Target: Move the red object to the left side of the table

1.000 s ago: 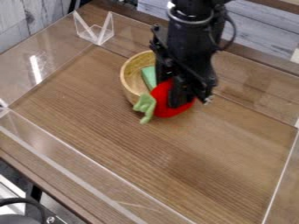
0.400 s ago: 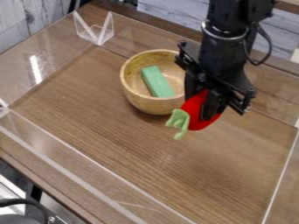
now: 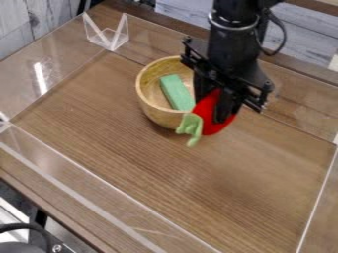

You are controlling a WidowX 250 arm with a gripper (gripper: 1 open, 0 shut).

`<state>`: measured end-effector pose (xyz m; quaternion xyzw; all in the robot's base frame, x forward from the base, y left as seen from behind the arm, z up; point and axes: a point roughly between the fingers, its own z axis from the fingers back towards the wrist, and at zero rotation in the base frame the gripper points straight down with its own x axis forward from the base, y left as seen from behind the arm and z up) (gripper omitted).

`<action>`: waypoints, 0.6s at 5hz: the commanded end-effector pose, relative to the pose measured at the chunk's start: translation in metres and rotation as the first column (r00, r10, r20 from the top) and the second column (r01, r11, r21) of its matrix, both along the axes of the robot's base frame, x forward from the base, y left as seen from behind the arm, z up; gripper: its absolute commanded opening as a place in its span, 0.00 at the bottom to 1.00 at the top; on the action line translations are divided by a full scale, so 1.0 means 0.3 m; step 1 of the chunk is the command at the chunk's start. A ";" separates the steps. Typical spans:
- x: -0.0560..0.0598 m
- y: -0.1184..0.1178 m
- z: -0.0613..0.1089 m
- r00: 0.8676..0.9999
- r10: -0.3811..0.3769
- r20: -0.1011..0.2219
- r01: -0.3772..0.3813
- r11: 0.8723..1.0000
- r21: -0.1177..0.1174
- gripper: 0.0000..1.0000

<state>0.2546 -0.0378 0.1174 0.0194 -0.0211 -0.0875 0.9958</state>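
The red object (image 3: 212, 115), a rounded red toy fruit with a green leafy stem (image 3: 193, 128) pointing down-left, hangs from my black gripper (image 3: 222, 107), which is shut on it. It hovers just right of the wooden bowl (image 3: 156, 107), over the bowl's right rim and a little above the table (image 3: 145, 178). The gripper points straight down and its body hides the fruit's upper part.
The wooden bowl holds a flat green block (image 3: 176, 92). Low clear acrylic walls (image 3: 53, 59) edge the tabletop. A small clear stand (image 3: 106, 32) sits at the back left corner. Bare wood stretches left and in front of the bowl.
With the red object in its grip, the gripper swung right away from the bowl, then came back left to the bowl's right rim. Its wrist rolled a little.
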 end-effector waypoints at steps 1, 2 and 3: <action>0.012 0.011 0.047 0.998 0.037 0.058 -0.036 0.999 -0.019 0.00; 0.014 0.026 0.051 0.996 0.068 0.058 -0.067 0.997 -0.026 0.00; 0.017 0.033 0.058 0.994 0.094 0.060 -0.093 0.995 -0.031 0.00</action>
